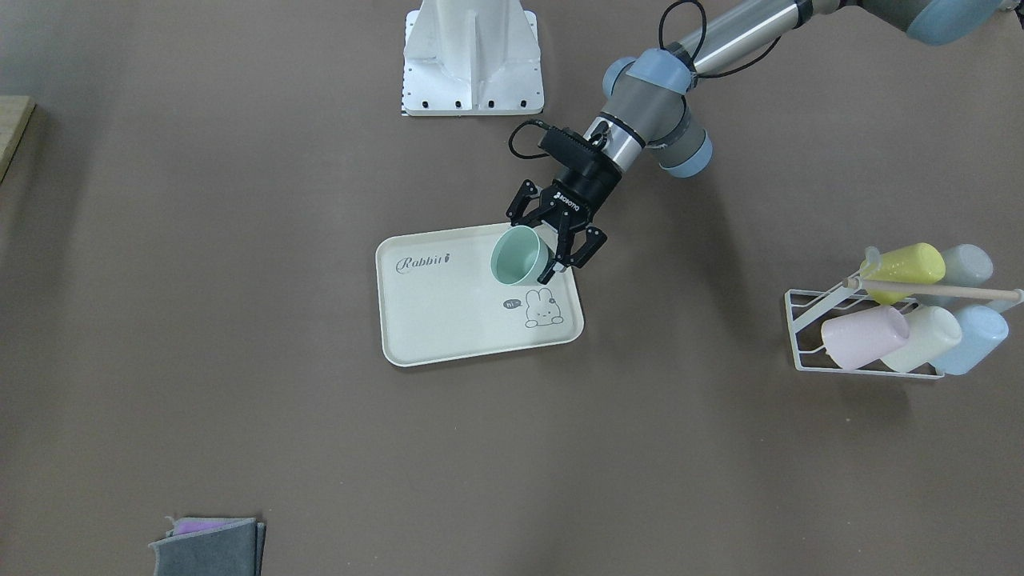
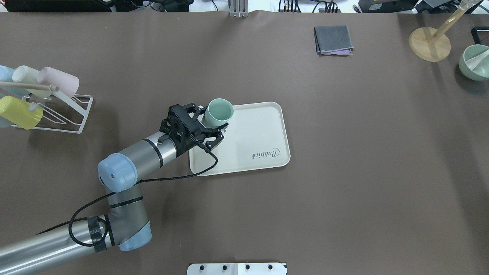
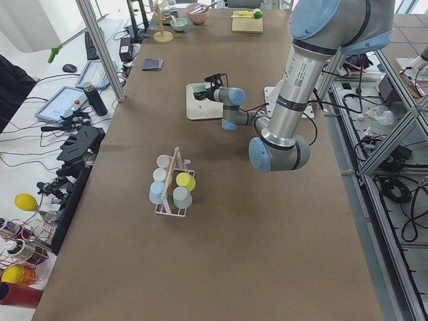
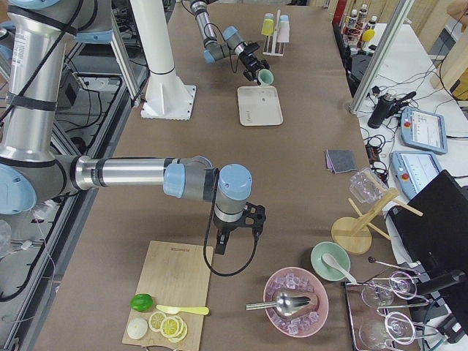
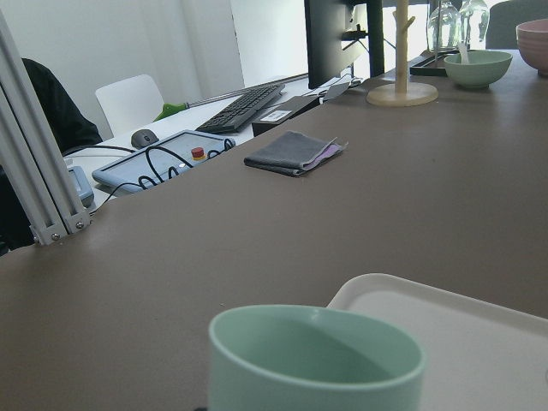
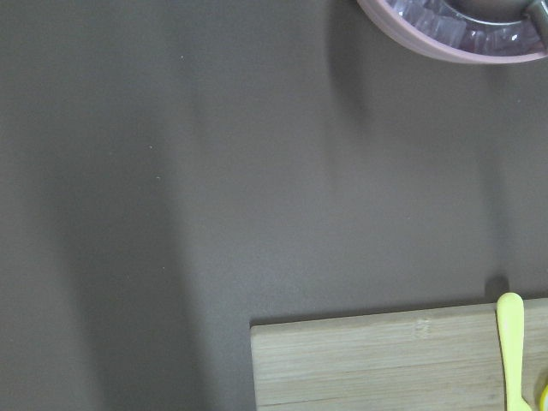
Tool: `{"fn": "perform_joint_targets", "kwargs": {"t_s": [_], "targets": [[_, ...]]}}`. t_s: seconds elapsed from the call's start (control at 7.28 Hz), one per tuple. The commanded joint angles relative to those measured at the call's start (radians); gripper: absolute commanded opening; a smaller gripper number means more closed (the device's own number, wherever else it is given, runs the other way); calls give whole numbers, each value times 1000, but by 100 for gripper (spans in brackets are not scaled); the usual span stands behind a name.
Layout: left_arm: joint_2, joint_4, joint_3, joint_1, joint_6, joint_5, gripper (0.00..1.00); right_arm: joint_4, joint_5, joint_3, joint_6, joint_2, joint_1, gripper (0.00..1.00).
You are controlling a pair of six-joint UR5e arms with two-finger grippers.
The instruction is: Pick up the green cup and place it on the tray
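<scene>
Brown surface (image 2: 344, 172), cream tray (image 2: 259, 130).
My left tool (image 2: 212, 121) clasps the green cup (image 2: 218, 110) at the tray's corner; right tool (image 4: 254, 216), open and empty.

Soft, even overhead light spreads across the matte brown table (image 2: 344, 198). The left arm (image 1: 650, 104) casts faint, diffuse shadows. Left wrist view: background blown out white, the green cup (image 5: 317, 364) near the lens slightly blurred. Right wrist view sits dim, shadow-banded.
</scene>
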Motion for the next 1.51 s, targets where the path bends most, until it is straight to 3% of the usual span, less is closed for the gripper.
{"fn": "perform_joint_targets", "kwargs": {"t_s": [0.0,0.27,0.69,0.96,1.37], "targets": [[-59,-27,36,-1,-38,-43,0,0,0,0,-1,0,0,100],[-130,-38,111,-1,-59,-109,0,0,0,0,-1,0,0,100],[-211,-103,228,4,-109,-111,0,-1,-2,0,-1,-2,0,100],[-207,-224,284,2,-107,-105,0,0,-2,-2,-1,-5,0,100],[-205,-225,318,2,-89,-109,0,0,-2,-2,1,-9,2,100]]}}
